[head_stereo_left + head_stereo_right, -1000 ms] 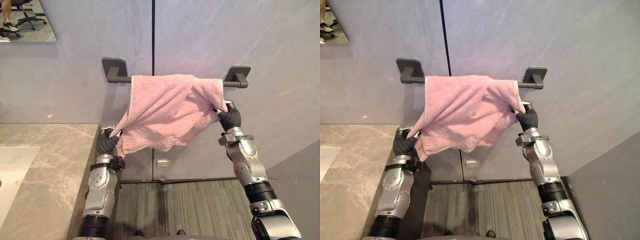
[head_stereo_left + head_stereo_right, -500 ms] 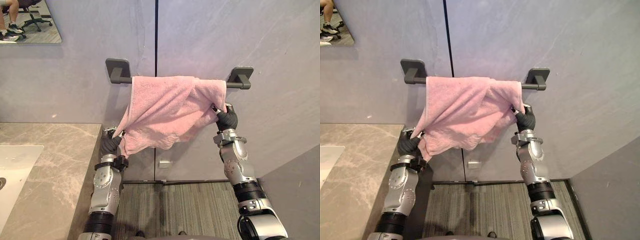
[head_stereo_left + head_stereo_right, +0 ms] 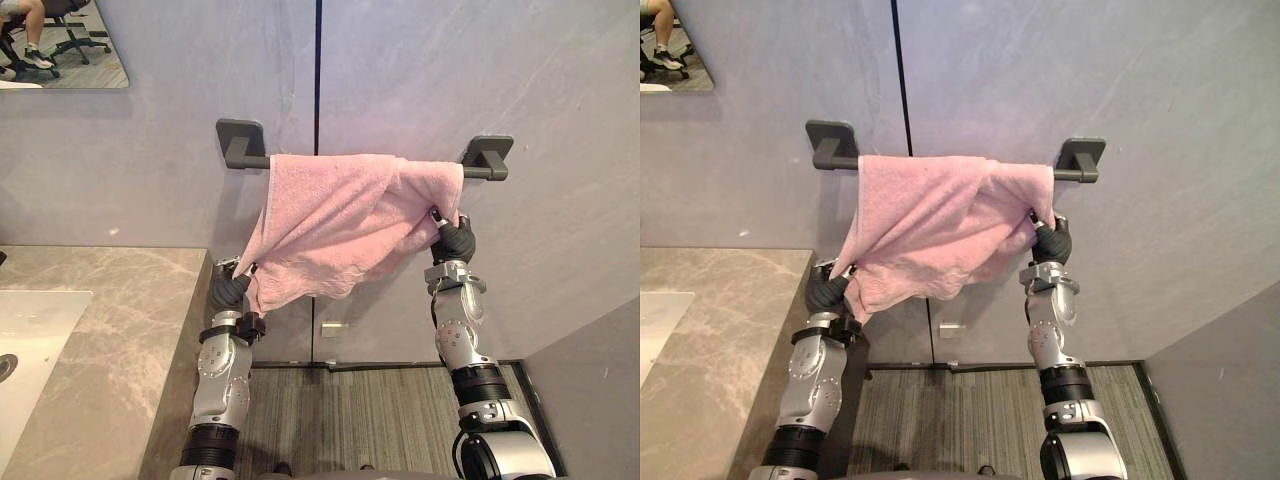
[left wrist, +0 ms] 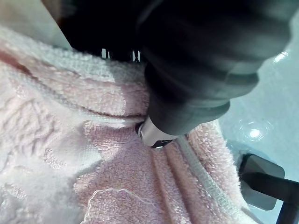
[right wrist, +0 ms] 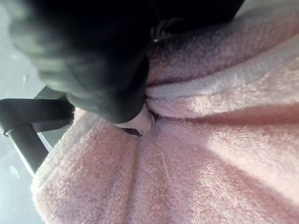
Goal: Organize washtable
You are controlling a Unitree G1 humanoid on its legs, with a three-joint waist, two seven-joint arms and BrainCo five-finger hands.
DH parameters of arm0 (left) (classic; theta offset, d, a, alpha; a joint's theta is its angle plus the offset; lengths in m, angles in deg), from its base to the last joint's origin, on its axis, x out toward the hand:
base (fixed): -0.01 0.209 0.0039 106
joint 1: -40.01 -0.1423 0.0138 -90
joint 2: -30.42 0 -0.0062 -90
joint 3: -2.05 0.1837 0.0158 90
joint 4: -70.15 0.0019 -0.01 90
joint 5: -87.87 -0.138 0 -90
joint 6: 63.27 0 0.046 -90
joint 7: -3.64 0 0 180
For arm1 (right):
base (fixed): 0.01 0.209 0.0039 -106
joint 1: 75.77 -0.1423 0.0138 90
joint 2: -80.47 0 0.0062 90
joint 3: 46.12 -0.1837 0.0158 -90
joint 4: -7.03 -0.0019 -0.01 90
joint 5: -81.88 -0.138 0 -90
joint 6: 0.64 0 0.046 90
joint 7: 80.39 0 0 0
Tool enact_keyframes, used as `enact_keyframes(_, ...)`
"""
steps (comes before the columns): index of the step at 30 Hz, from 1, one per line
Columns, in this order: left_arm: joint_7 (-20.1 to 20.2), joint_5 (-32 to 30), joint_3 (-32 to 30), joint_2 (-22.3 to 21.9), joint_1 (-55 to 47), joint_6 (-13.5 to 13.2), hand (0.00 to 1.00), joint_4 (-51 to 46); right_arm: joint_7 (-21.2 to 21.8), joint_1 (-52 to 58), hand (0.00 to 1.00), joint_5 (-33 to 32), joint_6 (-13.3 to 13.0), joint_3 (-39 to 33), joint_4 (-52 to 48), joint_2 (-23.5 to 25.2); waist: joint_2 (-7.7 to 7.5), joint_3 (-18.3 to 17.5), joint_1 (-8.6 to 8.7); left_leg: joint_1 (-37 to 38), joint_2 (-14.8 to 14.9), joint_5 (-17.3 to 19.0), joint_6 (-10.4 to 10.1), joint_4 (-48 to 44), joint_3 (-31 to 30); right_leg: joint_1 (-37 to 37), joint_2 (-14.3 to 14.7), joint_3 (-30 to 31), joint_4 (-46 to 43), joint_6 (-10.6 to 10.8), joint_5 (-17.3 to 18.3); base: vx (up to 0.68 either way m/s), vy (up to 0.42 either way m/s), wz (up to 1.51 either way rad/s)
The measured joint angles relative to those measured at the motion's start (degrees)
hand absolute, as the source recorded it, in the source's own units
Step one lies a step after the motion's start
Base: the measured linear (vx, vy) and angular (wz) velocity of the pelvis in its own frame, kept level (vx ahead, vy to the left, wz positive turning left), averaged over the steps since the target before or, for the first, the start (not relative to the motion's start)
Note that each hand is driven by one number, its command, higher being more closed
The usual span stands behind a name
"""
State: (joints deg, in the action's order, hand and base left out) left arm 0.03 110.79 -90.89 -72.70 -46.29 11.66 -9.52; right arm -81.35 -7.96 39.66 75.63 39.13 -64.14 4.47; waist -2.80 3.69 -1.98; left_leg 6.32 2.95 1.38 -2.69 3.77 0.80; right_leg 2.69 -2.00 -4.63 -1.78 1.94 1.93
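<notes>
Beside the counter (image 3: 110,340), a lower corner of the one pink towel (image 3: 345,225) is pinched by the fingers of the left hand (image 3: 232,290) and drawn outward, apparently to spread it. The towel is draped over the single bar (image 3: 248,161). Its right edge is pinched by the right hand (image 3: 455,240), just below the bar.

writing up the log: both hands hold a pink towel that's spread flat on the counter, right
Not quite. The left hand and right hand do both hold the pink towel, but it is draped over the dark rail on the wall, not spread on the counter. The left eye view shows this.
</notes>
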Motion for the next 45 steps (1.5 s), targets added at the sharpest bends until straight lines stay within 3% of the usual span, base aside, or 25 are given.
enact_keyframes(8, 0.57, 0.0, 0.08, -0.42, -0.35, 0.21, 1.0, -0.01, -0.01, 0.53, 1.0, -0.03, -1.07, -1.83, -0.87, 2.91, 0.32, 0.28, 1.04, 0.22, 0.01, 0.16, 0.16, 0.09, 0.21, 0.1, 0.0, 0.21, 0.0, 0.15, 0.12, 0.0, -0.001, 0.0)
enact_keyframes(22, 1.02, -0.11, 0.27, -2.16, -0.46, 0.38, 1.0, -2.33, -0.25, 4.43, 1.0, 0.1, -1.28, -3.64, -9.48, 6.13, 0.64, 2.05, 1.24, 0.61, -0.1, 0.45, 0.36, 0.23, 0.76, 0.25, -0.26, 0.59, 0.01, 0.49, 0.42, 0.0, -0.001, -0.01)
enact_keyframes(45, 1.05, -0.22, 0.2, -3.74, -1.51, 0.72, 1.0, -5.43, -1.73, 5.26, 1.0, 2.11, -1.28, -3.64, -15.92, 6.03, 1.81, 3.48, 1.42, 1.32, -0.27, 1.29, 0.88, 0.19, 0.81, 1.49, -1.12, 0.29, 1.0, 0.82, 0.59, 0.0, 0.0, 0.0)
